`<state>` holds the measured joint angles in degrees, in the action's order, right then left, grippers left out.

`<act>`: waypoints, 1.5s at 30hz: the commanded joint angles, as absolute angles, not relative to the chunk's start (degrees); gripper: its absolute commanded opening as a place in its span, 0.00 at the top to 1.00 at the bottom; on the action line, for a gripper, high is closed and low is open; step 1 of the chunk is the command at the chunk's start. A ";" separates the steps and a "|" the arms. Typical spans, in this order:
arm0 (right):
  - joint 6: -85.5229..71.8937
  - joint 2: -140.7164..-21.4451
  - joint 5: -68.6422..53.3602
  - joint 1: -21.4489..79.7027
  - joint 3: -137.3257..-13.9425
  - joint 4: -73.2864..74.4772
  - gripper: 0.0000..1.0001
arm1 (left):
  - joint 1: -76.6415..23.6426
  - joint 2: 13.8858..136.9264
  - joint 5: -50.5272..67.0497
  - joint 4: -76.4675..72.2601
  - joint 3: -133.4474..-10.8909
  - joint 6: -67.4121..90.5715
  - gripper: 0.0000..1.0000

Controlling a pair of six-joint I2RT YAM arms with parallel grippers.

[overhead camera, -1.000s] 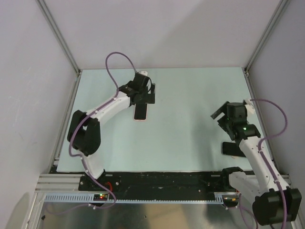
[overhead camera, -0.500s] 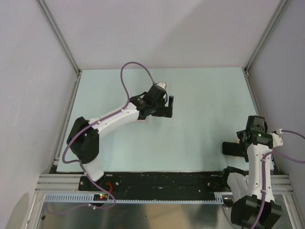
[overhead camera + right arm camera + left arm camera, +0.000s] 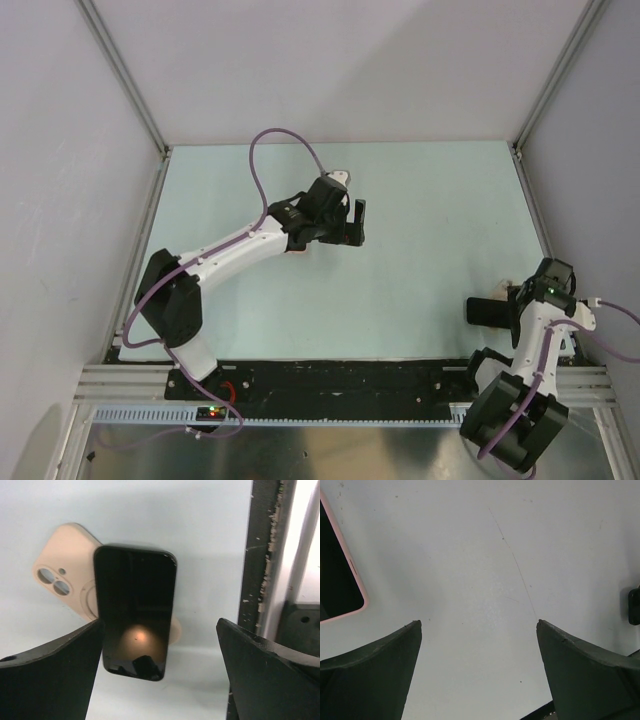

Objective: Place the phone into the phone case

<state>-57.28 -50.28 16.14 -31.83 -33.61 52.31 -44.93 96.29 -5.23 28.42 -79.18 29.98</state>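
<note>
In the right wrist view a black phone lies screen up and askew on a peach phone case with camera cut-outs. It is not seated in the case. My right gripper is open just above the phone's near end, and its left finger overlaps the phone's edge. In the top view this phone lies at the near right, beside my right gripper. My left gripper is open and empty over bare table.
A second black phone in a pink rim lies at the left edge of the left wrist view. In the top view it is mostly hidden under my left arm. A black rail runs along the table's edge beside the right phone.
My left gripper has moved right, off the pink-rimmed phone. My right arm has pulled back toward the near right corner and now points at the black phone there.
</note>
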 commanded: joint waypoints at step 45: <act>-49.64 -82.51 6.25 0.56 -38.38 13.36 0.04 | -42.64 89.28 -4.65 24.93 -71.60 32.69 0.01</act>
